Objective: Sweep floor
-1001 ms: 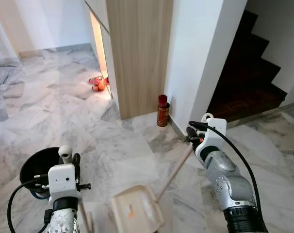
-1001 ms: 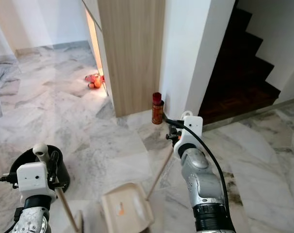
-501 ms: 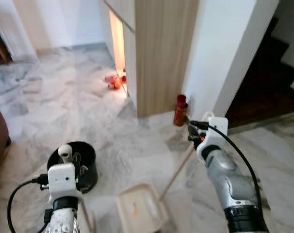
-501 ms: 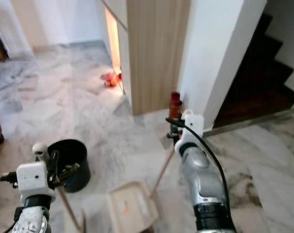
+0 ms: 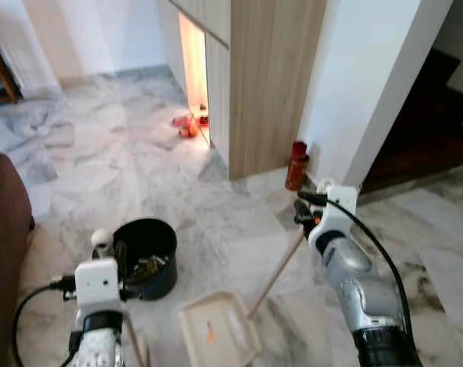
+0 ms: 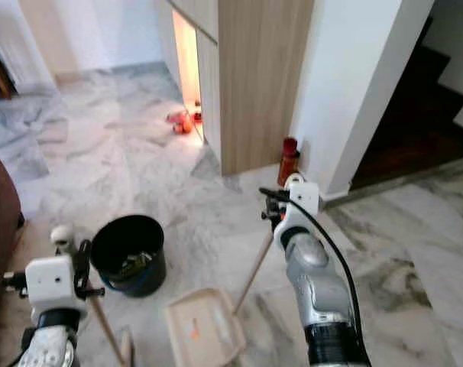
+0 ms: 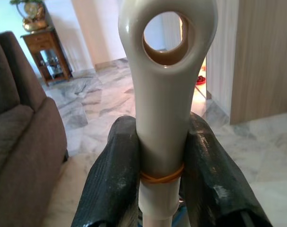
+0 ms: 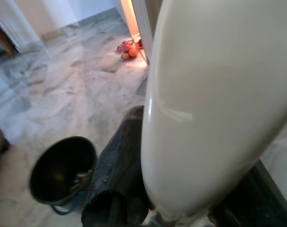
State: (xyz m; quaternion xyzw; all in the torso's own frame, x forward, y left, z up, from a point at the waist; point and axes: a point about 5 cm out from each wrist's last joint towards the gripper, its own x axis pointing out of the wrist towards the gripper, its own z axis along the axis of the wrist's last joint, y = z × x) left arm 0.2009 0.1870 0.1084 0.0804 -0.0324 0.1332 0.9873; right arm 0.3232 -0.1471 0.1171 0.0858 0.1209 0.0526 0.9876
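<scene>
The left pincer [image 7: 157, 189] is clamping its two black fingers [image 7: 112, 184] on the cream broom handle [image 7: 165, 94], just below the hanging loop at the handle's top end. That handle is running as a thin wooden stick down and toward the robot from the pincer, its head end pointing at the marble floor [image 5: 101, 168] just left of the dustpan [image 5: 218, 334].

The right pincer [image 8: 181, 208] is closing on the pale, rounded top of the dustpan handle [image 8: 205, 94], with one black finger [image 8: 117, 175] pressing against its side. In the left eye view, the long wooden dustpan handle [image 5: 276, 274] is slanting from the right pincer down and leftward to the dustpan, so its long axis is lying diagonally, upper end toward the white wall. The cream dustpan is resting flat on the floor, with a small orange scrap on it.

A black bucket [image 5: 146, 256] is standing on the floor just beyond and left of the dustpan, with some debris inside. A red bottle [image 5: 296, 165] is standing upright beyond the dustpan, at the foot of the wooden cabinet [image 5: 270, 76].
</scene>
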